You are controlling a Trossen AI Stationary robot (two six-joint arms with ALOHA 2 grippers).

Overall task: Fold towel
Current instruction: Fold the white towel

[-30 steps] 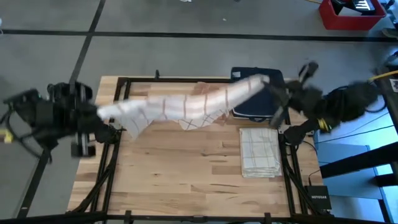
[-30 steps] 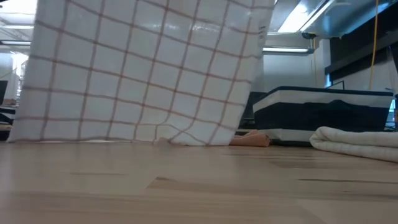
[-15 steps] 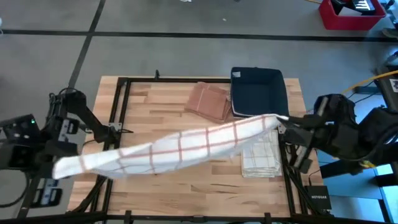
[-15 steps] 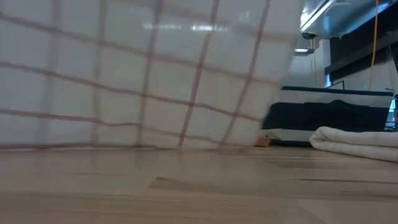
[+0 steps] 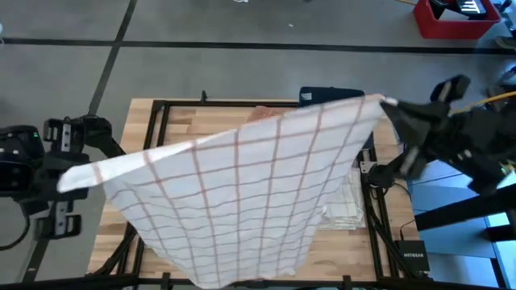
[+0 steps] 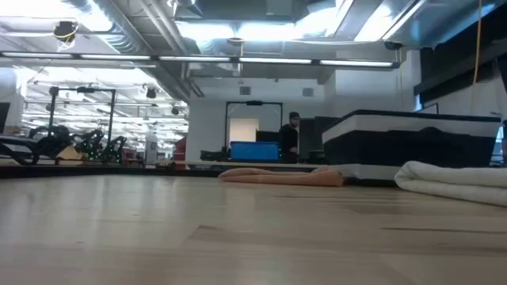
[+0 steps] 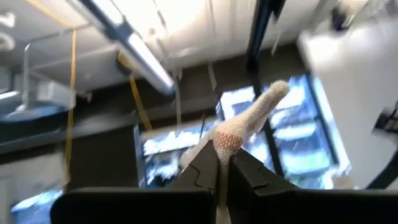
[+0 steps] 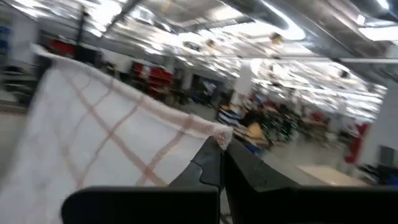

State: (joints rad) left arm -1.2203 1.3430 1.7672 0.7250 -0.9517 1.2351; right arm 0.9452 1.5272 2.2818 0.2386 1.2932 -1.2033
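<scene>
A white towel (image 5: 242, 193) with red-brown checks is spread wide in the air above the wooden table (image 5: 185, 121) and covers most of it in the high view. It does not show in the low view. My left gripper (image 5: 66, 177), past the table's left edge, is shut on one upper corner. My right gripper (image 5: 389, 103), near the far right corner, is shut on the other. The towel's free lower edge (image 5: 242, 278) hangs toward the table's near edge. My left gripper pinches the towel's left upper corner (image 7: 225, 142) between its two shut fingers, and a bunched tip of cloth sticks out past them. The towel is lifted clear and stretches away toward the other arm. My right gripper pinches the towel's right upper corner (image 8: 214, 134) between its two shut fingers, at the hemmed edge. The cloth runs off sideways from the fingers as an open sheet, clear of the table.
A folded white towel (image 6: 451, 178) lies at the table's right. A dark bin (image 6: 412, 142) stands behind it at the far right. A flat tan cloth (image 6: 277, 176) lies at the far middle. The near left of the table top is bare wood.
Both grippers have swung toward the table's near edge, then back and up, keeping their hold. The towel was hanging as a wide, open sheet with its lower edge on the table. It has lifted clear and swung up in the air, still a wide sheet.
</scene>
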